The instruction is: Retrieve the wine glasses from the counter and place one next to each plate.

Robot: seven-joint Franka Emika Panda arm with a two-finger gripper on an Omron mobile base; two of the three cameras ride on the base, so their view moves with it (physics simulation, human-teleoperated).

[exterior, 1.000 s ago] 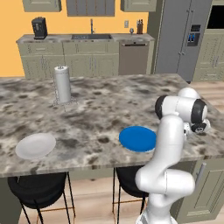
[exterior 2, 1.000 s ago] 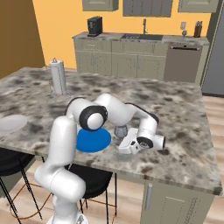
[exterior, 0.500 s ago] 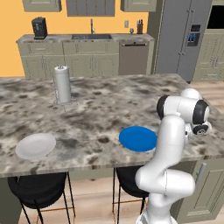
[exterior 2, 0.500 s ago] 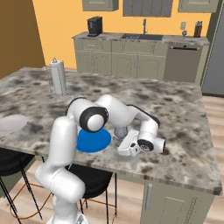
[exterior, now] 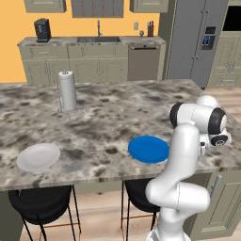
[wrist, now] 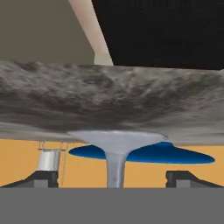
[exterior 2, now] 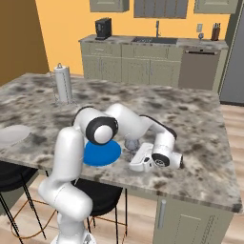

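Gripper [exterior 2: 135, 160] is low over the island top [exterior 2: 200, 119], lying nearly level, with the wine glass [exterior 2: 130, 143] standing right in front of it. From my hand view the camera is rolled over, so the glass shows foot-up: the round foot [wrist: 117, 141] is flat against the granite and the stem runs straight toward the bottom of the frame, between the two dark fingertips [wrist: 40, 177]. Both tips sit well clear of the stem on either side, so I'd call the jaws spread wide with nothing held. The stem isn't touching either tip.

In the right base view the glass is upright on its foot, long axis vertical, bowl on top. It sits just beside the blue plate [exterior 2: 101, 152], on the plate's right edge as that camera sees it, near the island's front edge. The plate also shows behind the foot in the hand view.

Further out, the white plate [exterior: 38, 156] is well apart at the other end of the front edge. The paper-towel roll [exterior: 67, 90] stands upright farther back on the island. Across the room, the second glass [exterior 2: 200, 36] stands on the sink counter [exterior 2: 143, 41], near a knife block [exterior 2: 216, 32].
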